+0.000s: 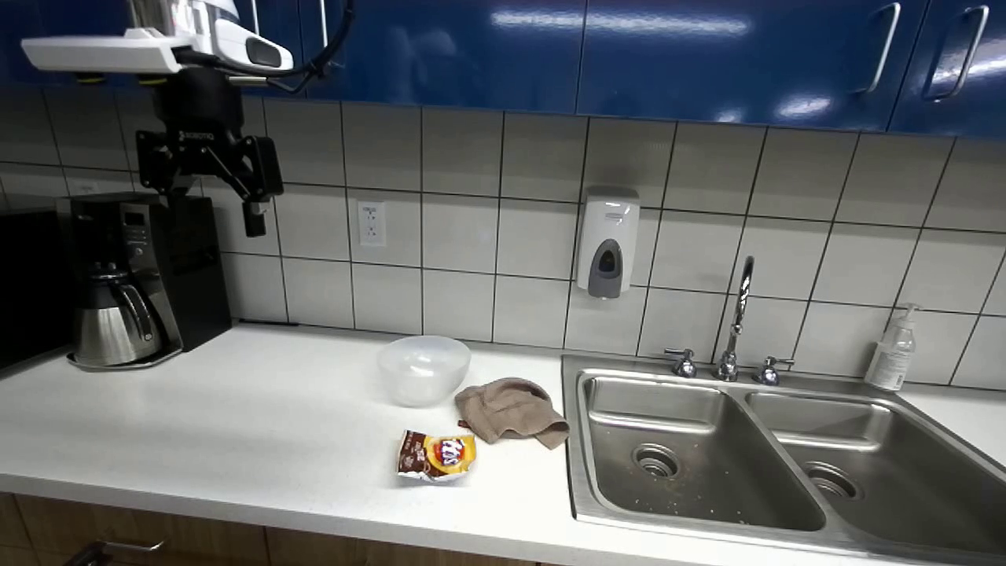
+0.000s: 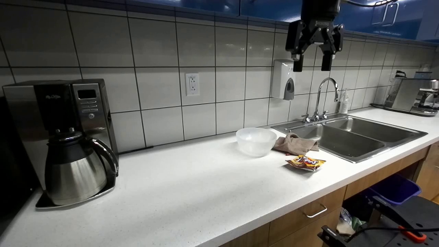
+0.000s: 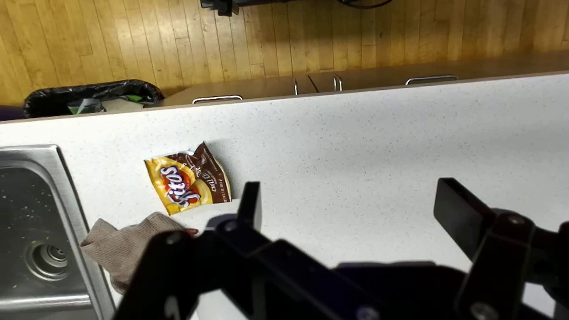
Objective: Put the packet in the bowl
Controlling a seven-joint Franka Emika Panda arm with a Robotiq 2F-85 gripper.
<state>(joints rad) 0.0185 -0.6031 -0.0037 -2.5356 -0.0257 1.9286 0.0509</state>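
Observation:
The packet is a brown and yellow snack bag lying flat on the white counter; it shows in both exterior views [image 1: 436,456] [image 2: 306,162] and in the wrist view [image 3: 189,180]. The bowl, translucent white, stands upright on the counter behind the packet in both exterior views [image 1: 423,371] [image 2: 256,141]; I cannot make it out in the wrist view. My gripper is open and empty, high above the counter, in both exterior views [image 1: 218,211] [image 2: 312,64]. In the wrist view my gripper [image 3: 349,195] has its fingers wide apart over bare counter, with the packet left of them.
A brown cloth [image 1: 511,410] lies beside the bowl and packet, by the metal sink [image 1: 578,456]. A coffee maker [image 2: 73,164] stands at the counter's far end from the sink. A tiled wall and blue cabinets [image 1: 440,55] bound the back. A soap dispenser [image 1: 609,244] hangs there.

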